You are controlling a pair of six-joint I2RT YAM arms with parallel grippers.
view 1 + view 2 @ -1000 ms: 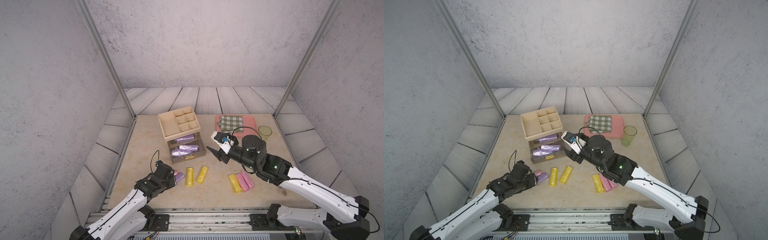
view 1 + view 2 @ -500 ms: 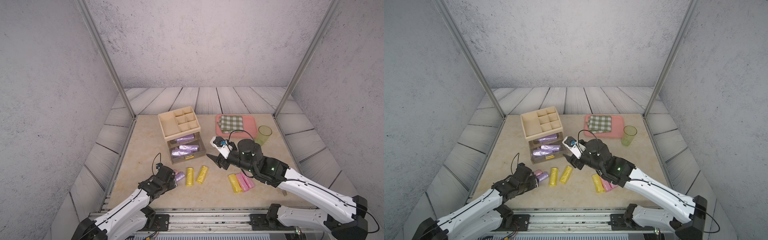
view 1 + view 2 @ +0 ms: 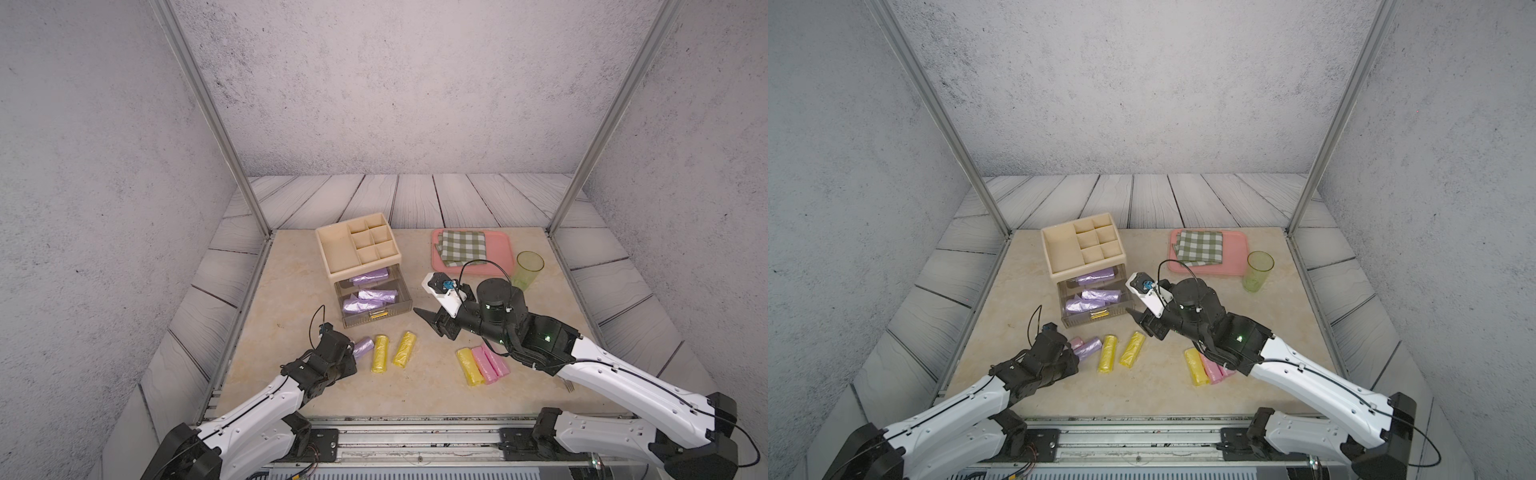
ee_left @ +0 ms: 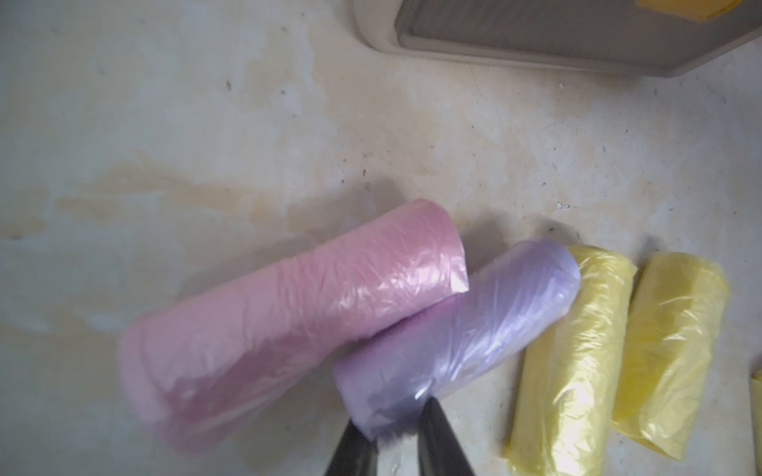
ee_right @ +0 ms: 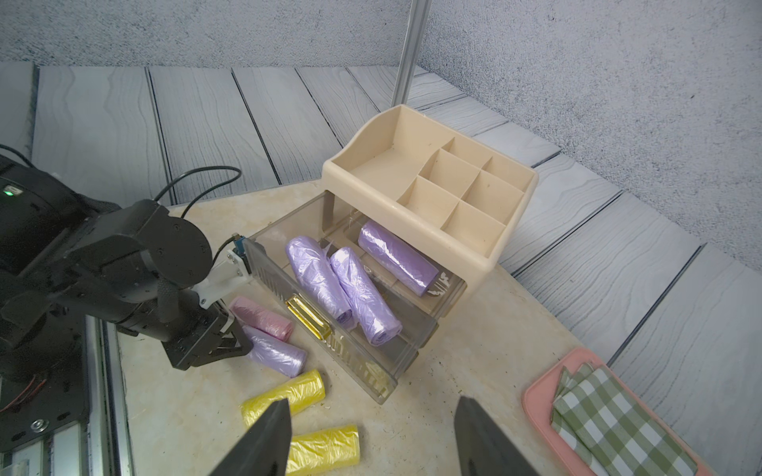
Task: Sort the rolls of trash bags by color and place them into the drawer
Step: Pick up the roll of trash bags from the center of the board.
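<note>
My left gripper [image 4: 387,430] is shut on the near end of a purple roll [image 4: 474,313] that lies on the table; in both top views the gripper [image 3: 351,350] [image 3: 1069,352] covers that end. A pink roll [image 4: 297,305] lies against the purple one. Two yellow rolls [image 3: 380,353] [image 3: 405,349] lie just to the right. Three purple rolls [image 5: 363,288] lie in the open clear drawer [image 3: 357,321] of the beige organizer [image 3: 357,245]. My right gripper [image 5: 371,406] hangs open and empty above the table, right of the drawer [image 3: 428,322]. One yellow [image 3: 469,365] and two pink rolls [image 3: 484,363] lie beside the right arm.
A pink tray [image 3: 503,249] holding a green checked cloth [image 3: 463,247] sits at the back right, with a green cup [image 3: 528,270] next to it. Metal frame posts stand at the table's back corners.
My left gripper has shut on the end of the purple roll. The right arm sank a little toward the table, jaws unchanged.
</note>
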